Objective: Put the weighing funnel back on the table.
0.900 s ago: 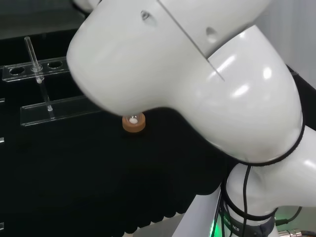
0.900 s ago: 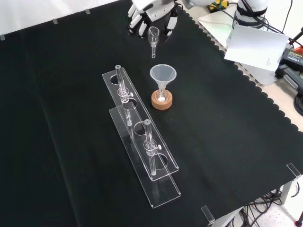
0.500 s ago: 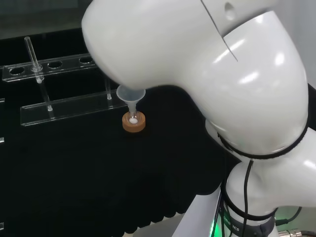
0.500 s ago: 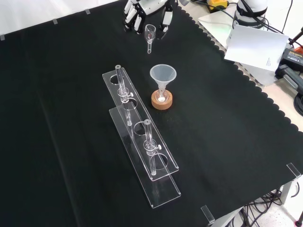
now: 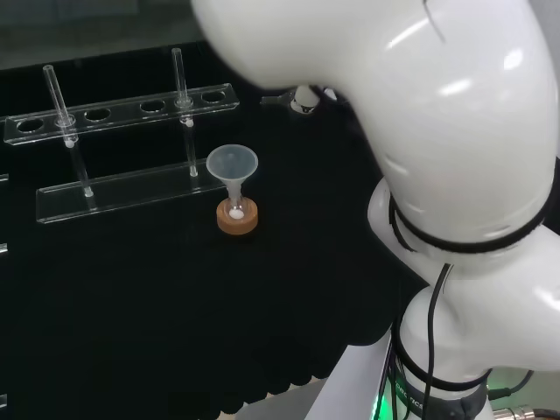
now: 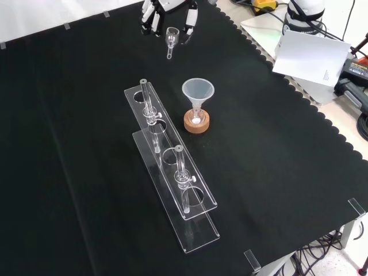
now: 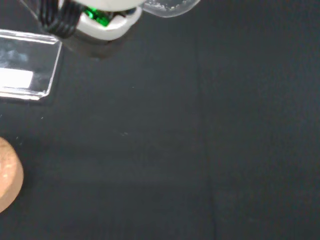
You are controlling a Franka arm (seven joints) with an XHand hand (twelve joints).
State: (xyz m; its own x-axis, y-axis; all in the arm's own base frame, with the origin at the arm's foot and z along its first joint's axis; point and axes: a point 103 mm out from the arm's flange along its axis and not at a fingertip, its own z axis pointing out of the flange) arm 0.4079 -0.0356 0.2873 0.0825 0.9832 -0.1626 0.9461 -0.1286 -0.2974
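- 1 weighing funnel (image 6: pixel 170 40) is held about level over the counter (image 6: pixel 69 144). It has drifted toward the front view's upper left, farther from the funnel (image 6: pixel 198 91), so you are likely still carrying it to a set-down spot.
- The hand (image 6: pixel 164 6) grasps it, fingers (image 6: pixel 190 16) curled on either side; nothing is released yet.

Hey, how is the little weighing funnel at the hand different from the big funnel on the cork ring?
The weighing funnel is far smaller and narrower than the wide-coned funnel. The weighing funnel is held by the hand; the funnel stands alone, stem in a small flask on a cork ring. Both are clear, but only the big funnel is mouth up, stem down.
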